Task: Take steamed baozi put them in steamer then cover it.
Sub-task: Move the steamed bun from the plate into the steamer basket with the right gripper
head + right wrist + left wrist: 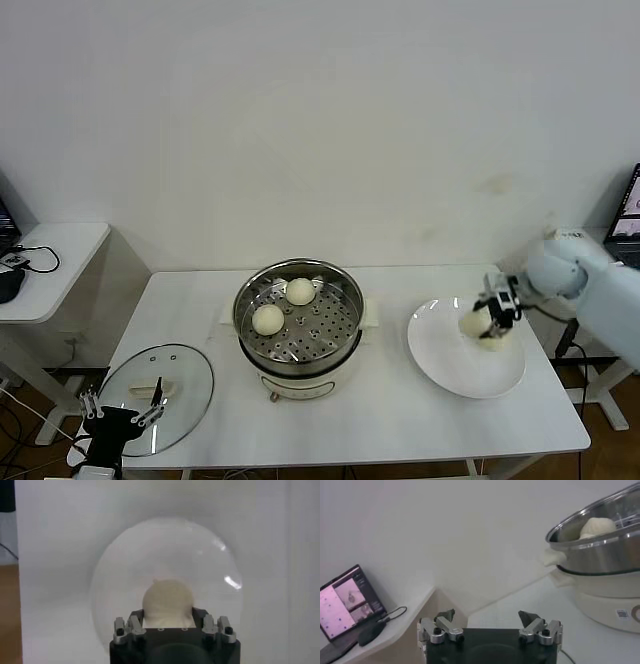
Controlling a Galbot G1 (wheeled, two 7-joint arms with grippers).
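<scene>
The steamer (pixel 243 300) stands at the table's middle with two baozi (pixel 300 291) (pixel 268 319) on its perforated tray. My right gripper (pixel 492 315) is over the white plate (pixel 450 360) at the right and is shut on a third baozi (pixel 474 322). In the right wrist view that baozi (pixel 167 600) sits between the fingers of the gripper (pixel 168 612), over the plate (pixel 125 570). The glass cover (pixel 185 375) lies flat at the front left. My left gripper (pixel 122 410) hovers open and empty over the cover's near edge. The left wrist view shows it (pixel 489 617), the steamer (pixel 600 555) and a baozi (pixel 596 526).
A low white side table (pixel 60 250) with a black device and cable stands to the left. A laptop (pixel 345 605) shows in the left wrist view. Another screen (pixel 630 210) is at the far right edge. The wall is close behind the table.
</scene>
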